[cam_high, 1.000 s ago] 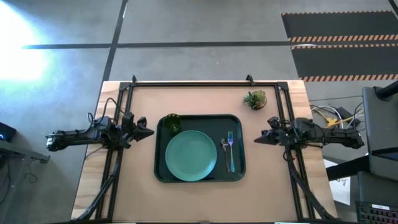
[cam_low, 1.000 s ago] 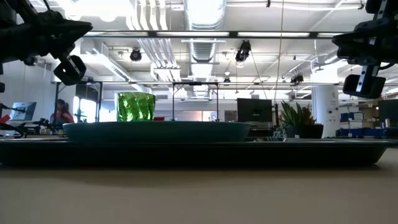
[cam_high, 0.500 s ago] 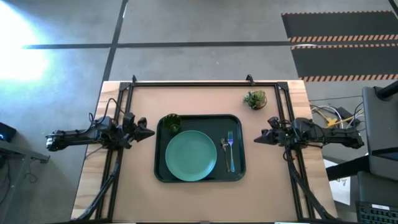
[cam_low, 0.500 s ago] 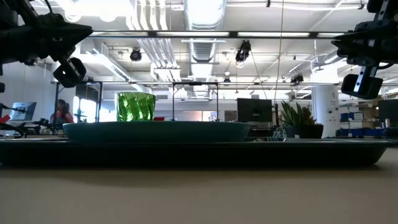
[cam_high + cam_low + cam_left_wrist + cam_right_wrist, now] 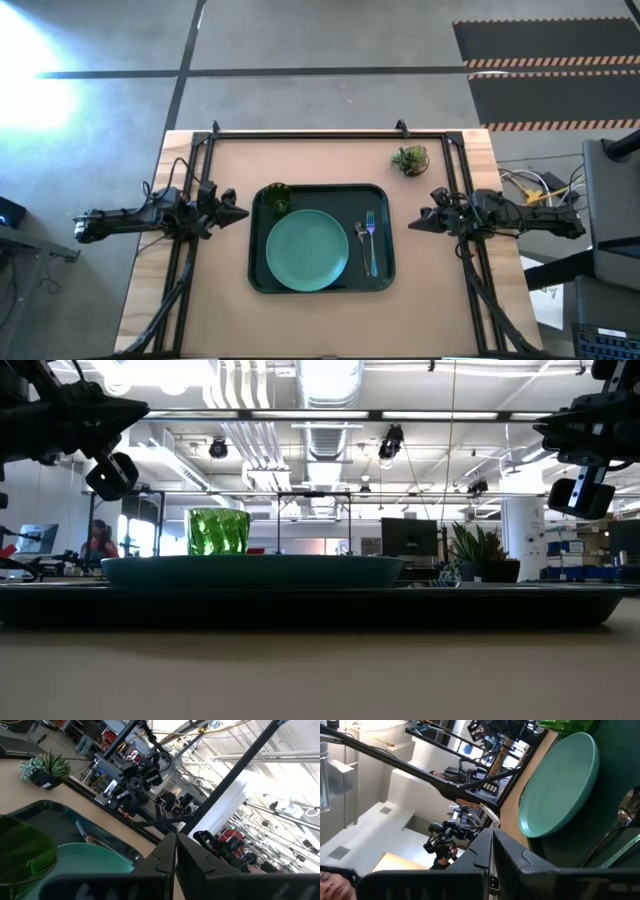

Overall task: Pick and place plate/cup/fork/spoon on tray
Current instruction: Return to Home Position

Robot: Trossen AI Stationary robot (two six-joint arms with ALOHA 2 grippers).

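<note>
All four pieces sit on the large dark green rectangular tray with rounded corners (image 5: 330, 197), which lies mid-table.
- Round flat teal-green plate (image 5: 307, 250): centre-left of the tray.
- Small olive-green translucent tumbler cup (image 5: 277, 197): upright in the far-left corner, just beside the plate.
- Slim bluish-sheen metal fork (image 5: 372, 245) and small dark metal spoon (image 5: 362, 240): side by side, right of the plate.

Fork: long axis runs near-to-far, parallel to the tray's short sides, tines toward the far edge. The spoon lies parallel, and its bowl seems to be at the far end too, though it is hard to make out.

Left gripper (image 5: 243, 212): raised, just off the tray's left rim, level with the cup. Fingers pressed together, nothing held.

Right gripper (image 5: 411, 224): raised, off the right rim, jaws likewise closed and empty.

Judgement: loading looks complete, and only the arms' retreat is left.

Risks:
- A low or inward swing of the left arm could clip the rim and skid the tray, or tip the cup.
- The right arm could brush the small spiky potted plant (image 5: 410, 159) nearby.
- A jolted tray would also roll the cutlery.
</note>
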